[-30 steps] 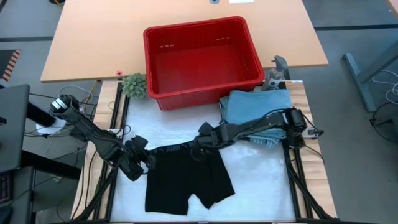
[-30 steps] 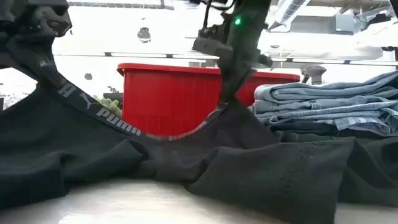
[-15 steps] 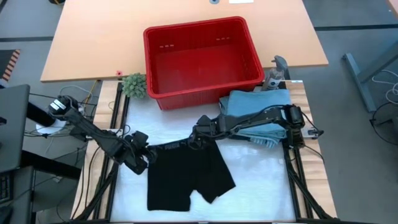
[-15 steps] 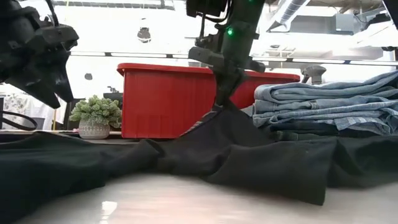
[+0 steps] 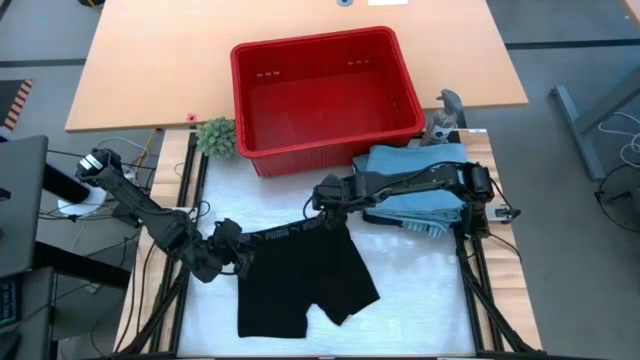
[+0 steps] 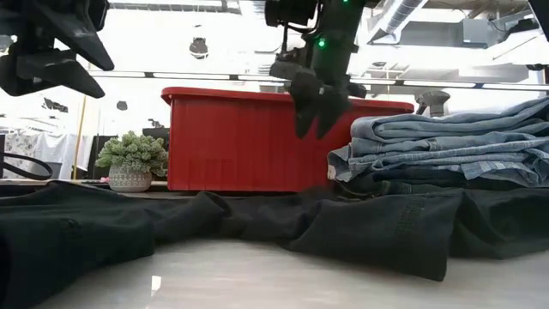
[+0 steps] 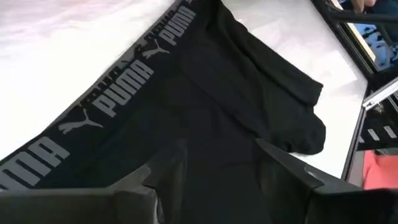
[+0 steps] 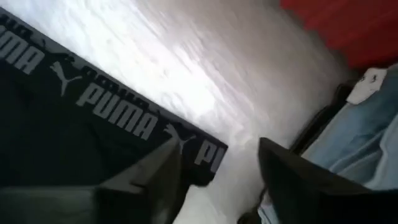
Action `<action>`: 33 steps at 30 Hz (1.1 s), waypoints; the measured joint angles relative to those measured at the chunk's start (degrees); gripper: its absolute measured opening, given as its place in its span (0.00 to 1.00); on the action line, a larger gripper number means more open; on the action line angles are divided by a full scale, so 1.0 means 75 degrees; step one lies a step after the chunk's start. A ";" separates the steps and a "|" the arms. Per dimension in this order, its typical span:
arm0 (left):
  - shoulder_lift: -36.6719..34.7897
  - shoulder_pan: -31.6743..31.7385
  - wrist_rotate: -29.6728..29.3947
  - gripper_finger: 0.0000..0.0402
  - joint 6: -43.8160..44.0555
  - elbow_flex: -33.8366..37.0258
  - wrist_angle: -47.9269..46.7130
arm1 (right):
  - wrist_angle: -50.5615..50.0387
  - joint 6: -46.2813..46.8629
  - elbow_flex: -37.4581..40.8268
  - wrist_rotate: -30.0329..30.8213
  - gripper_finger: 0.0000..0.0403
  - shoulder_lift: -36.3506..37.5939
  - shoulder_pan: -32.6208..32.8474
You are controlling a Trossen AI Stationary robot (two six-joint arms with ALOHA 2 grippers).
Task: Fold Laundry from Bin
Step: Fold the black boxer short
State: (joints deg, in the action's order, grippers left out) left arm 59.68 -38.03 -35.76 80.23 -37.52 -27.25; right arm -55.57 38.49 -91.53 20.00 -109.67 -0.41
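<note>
Let go of the black Puma boxer shorts (image 5: 300,285) just now, so both sets of fingers stand apart over the waistband corners: left fingers (image 5: 232,256), right fingers (image 5: 322,196). Spread flat on the white bench (image 5: 420,290), likely ready for folding, between the red bin (image 5: 325,92) and the near edge, beside the folded denim stack (image 5: 415,170).

Black boxer briefs (image 5: 300,285), grey waistband with white PUMA lettering. Red bin (image 5: 325,95). Light blue denim stack (image 5: 415,180) on right. Green plant (image 5: 215,137). White mat (image 5: 420,290).
</note>
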 joint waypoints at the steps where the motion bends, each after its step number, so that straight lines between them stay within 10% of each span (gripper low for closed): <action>1: 0.0037 -0.0016 -0.0010 0.42 0.0051 0.0000 -0.0016 | -0.0126 0.0050 0.0000 -0.0122 0.65 0.0055 -0.0040; 6: 0.0433 -0.0126 0.0130 0.39 0.0463 0.0000 0.0137 | -0.0846 0.0642 0.0002 -0.1614 0.73 0.0233 0.0297; 18: 0.1008 -0.0472 -0.0024 0.37 0.0655 0.0000 0.0837 | -0.1024 0.4204 0.0803 -0.2114 0.73 0.0232 0.3590; 33: 0.1008 -0.0450 -0.0152 0.36 0.0661 0.0003 0.0793 | 0.1351 0.5851 0.2498 -0.2601 0.73 0.0219 0.3883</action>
State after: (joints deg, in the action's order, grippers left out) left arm 67.24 -41.41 -36.90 85.19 -37.50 -21.30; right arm -45.44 82.37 -72.79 0.49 -108.03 28.71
